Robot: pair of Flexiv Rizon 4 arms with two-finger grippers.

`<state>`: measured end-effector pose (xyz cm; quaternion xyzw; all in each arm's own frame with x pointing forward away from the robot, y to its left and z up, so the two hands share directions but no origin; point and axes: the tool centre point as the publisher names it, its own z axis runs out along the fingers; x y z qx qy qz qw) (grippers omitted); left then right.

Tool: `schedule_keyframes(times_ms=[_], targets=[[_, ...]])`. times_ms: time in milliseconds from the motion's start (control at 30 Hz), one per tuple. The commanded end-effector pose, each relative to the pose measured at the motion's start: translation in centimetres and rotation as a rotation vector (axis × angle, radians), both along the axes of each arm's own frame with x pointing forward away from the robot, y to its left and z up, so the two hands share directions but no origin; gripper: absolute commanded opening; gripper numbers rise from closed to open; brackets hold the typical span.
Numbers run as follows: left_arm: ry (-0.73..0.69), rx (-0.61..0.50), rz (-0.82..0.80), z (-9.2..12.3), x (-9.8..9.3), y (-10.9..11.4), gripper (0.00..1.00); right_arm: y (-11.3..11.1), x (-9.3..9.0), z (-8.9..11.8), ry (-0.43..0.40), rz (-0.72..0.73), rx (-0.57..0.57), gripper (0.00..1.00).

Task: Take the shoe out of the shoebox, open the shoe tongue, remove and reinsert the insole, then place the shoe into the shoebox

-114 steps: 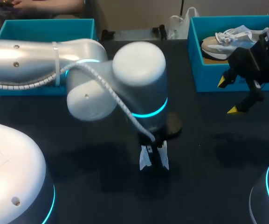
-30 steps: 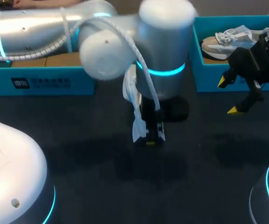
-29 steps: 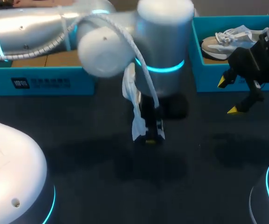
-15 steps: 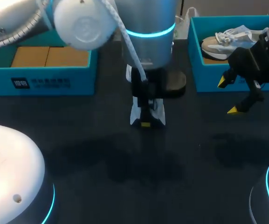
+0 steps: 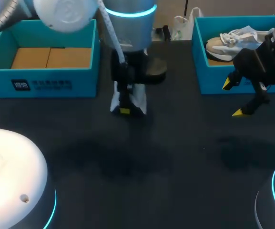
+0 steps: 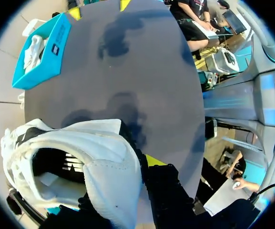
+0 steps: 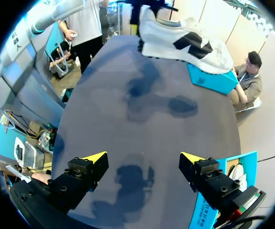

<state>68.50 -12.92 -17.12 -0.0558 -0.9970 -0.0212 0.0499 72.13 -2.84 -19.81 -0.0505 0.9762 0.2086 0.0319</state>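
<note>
The table (image 5: 175,157) lies bare under and ahead of the right fingers (image 5: 239,113), as far as the shoe (image 5: 139,102) gripped by the left fingers (image 5: 124,111). The right box (image 5: 211,78) wall stands just beside the right fingers. The left box (image 5: 46,86) is near the left fingers.

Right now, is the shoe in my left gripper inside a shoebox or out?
Out. The left gripper holds the shoe over the table, beside the left shoebox, not inside it.
</note>
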Motion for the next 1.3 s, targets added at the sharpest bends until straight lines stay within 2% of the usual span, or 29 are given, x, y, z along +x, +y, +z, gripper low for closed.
schedule_keyframes(times_ms=[33,267,400,667,967,1300], targets=[[0.040,-0.028,0.018,0.2,2.3,3.2,0.00,0.1,0.1,-0.1,0.001,0.000,-0.001,1.00],[0.038,-0.021,0.030,0.6,5.0,7.4,0.00,0.1,0.1,-0.1,0.001,0.000,-0.001,1.00],[0.050,-0.012,0.126,0.7,6.7,10.1,0.00,0.1,0.1,-0.1,0.001,0.000,-0.001,1.00],[0.081,-0.017,0.076,0.1,8.6,14.1,0.00,0.1,0.1,-0.1,0.001,0.000,-0.001,1.00],[0.040,0.006,0.033,-0.4,10.2,18.4,0.00,0.1,0.1,-0.1,0.001,0.000,-0.001,1.00],[0.033,0.004,0.095,-0.2,13.0,24.9,0.00,0.1,0.1,-0.1,0.001,0.000,-0.001,1.00]])
